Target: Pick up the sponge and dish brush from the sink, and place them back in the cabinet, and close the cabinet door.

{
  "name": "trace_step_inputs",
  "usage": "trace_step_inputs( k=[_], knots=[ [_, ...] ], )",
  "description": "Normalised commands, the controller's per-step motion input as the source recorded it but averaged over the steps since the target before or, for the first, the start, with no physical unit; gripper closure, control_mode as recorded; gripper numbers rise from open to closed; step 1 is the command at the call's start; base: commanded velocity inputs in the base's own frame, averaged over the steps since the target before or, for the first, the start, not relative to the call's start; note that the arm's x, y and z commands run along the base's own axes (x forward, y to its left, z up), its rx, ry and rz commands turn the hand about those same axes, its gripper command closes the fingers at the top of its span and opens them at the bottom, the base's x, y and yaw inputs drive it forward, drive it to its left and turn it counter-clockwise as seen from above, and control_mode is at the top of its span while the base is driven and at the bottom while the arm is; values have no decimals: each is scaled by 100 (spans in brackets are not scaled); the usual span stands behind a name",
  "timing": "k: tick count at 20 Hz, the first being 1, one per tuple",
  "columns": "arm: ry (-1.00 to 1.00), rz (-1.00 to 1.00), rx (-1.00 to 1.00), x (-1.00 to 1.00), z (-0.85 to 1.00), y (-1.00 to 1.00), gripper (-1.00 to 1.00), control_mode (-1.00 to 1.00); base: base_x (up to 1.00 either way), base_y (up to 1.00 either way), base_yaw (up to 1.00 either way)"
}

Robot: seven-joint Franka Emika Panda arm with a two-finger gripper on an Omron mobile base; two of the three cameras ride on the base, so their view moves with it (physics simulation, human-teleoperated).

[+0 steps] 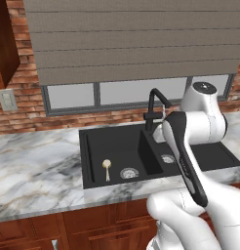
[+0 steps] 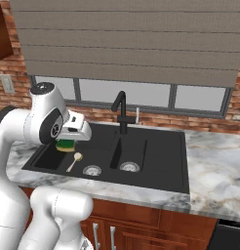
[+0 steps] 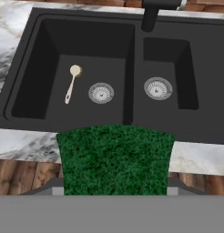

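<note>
While the gripper (image 2: pixel 66 141) hangs above the sink (image 2: pixel 156 171), its jaws are closed on the sponge (image 3: pixel 114 159).
Green face toward the hand camera, the sponge sits between the jaws; the dish brush (image 3: pixel 71 83) lies below them in the left basin, beside its drain (image 3: pixel 101 93).

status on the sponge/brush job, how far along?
Done: the sponge is out of the sink, lifted above the front edge. In hand: the gripper is shut on it, green face filling the hand view. Left: the dish brush lies in the left basin beside the drain; it and the sponge both need shelving in the cabinet, then the door closed.
</note>
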Motion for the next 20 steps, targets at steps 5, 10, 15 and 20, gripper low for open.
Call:
trace_step_inputs(
  k=[5,10,15,20],
  knots=[
    [0,0,0,-22,0,0,100,-100,0,0,0],
    [0,0,0,0,0,0,100,100,-25,0,0],
    [0,0,0,0,0,0,100,100,-56,19,0],
    [0,0,0,0,0,0,100,100,-49,74,0]
  ],
)
